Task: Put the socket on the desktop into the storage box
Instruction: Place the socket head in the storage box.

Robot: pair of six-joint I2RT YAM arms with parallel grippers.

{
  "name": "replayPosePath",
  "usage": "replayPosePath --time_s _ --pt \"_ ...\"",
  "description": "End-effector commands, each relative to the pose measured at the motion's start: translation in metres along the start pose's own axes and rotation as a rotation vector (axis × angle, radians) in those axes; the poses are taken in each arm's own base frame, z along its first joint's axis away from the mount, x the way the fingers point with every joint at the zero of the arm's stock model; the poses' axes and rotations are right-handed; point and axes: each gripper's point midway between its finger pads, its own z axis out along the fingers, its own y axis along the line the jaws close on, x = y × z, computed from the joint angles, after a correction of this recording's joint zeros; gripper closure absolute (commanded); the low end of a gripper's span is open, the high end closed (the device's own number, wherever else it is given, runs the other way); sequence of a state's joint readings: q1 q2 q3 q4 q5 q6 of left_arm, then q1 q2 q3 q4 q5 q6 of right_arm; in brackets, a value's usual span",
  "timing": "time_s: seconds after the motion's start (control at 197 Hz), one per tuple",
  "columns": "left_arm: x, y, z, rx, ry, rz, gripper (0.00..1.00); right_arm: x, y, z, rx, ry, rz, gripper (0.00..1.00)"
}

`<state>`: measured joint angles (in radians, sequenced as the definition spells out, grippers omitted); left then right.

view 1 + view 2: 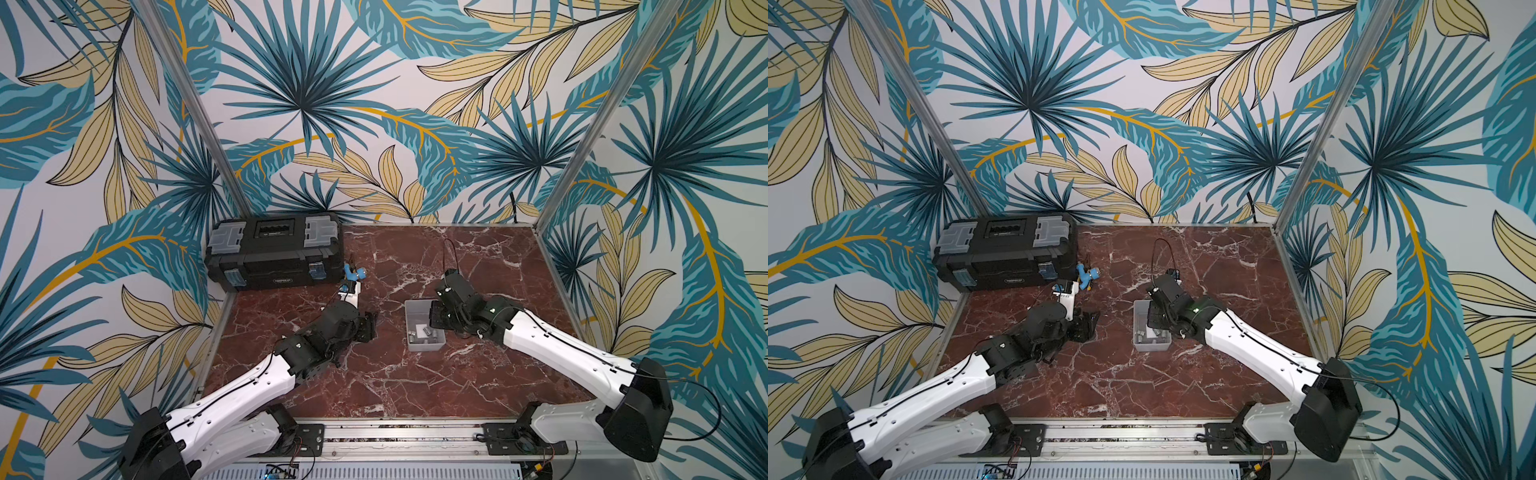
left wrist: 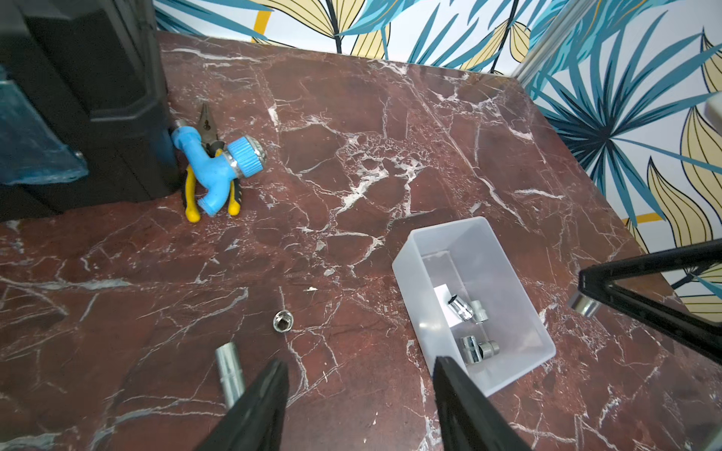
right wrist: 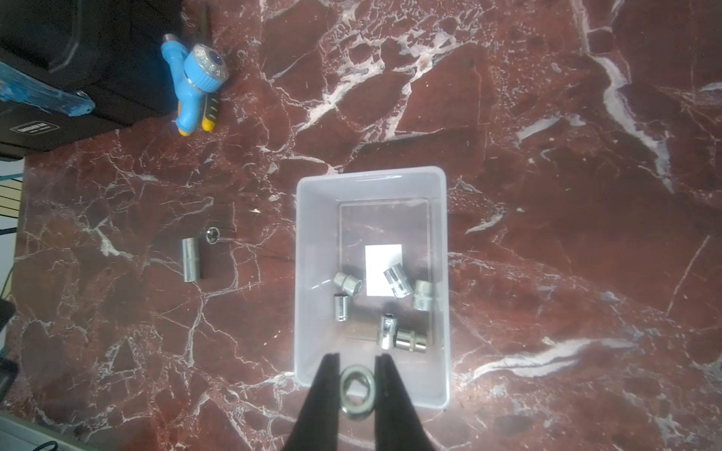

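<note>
Firmly, the right gripper [image 3: 357, 357] pinches a ring-faced socket [image 3: 357, 392] over one end wall of the storage box [image 3: 371, 173], which sits on the desktop [image 3: 547, 195] with six loose sockets [image 3: 397, 280] on its floor. The left gripper [image 2: 357, 365] hangs above the marble, jaws spread and empty. A long socket [image 2: 230, 375] lies beside one finger, and a short socket [image 2: 282, 321] stands just beyond.
</note>
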<state>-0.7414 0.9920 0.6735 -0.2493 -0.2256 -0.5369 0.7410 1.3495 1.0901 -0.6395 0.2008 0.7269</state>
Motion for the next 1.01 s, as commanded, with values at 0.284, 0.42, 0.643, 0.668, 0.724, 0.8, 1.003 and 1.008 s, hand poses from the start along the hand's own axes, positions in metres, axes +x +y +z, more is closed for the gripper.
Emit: replayPosePath --time_s 0.284,0.42,0.643,0.668,0.724,0.8,1.003,1.008 --pt "0.016 0.022 0.001 -0.039 0.039 -0.043 0.38 0.003 -0.010 0.020 0.110 0.044 -0.070 1.00" --pt "0.016 0.023 0.002 -0.038 0.042 -0.046 0.38 0.003 -0.012 0.026 0.139 0.056 -0.086 1.00" --pt "0.023 0.026 0.001 -0.048 0.070 -0.045 0.39 0.001 -0.014 0.029 0.172 0.058 -0.112 1.00" --pt "0.023 0.027 0.002 -0.050 0.072 -0.045 0.39 0.001 -0.016 0.030 0.179 0.060 -0.115 1.00" --pt "0.024 0.028 0.002 -0.053 0.073 -0.046 0.39 0.000 -0.016 0.032 0.192 0.061 -0.123 1.00" --pt "0.026 0.030 0.002 -0.061 0.078 -0.047 0.39 0.000 -0.019 0.035 0.217 0.066 -0.129 1.00" --pt "0.029 0.035 0.002 -0.076 0.083 -0.051 0.39 0.001 -0.017 0.046 0.235 0.085 -0.140 1.00" --pt "0.029 0.035 0.002 -0.077 0.082 -0.052 0.39 0.001 -0.017 0.046 0.234 0.085 -0.140 1.00"
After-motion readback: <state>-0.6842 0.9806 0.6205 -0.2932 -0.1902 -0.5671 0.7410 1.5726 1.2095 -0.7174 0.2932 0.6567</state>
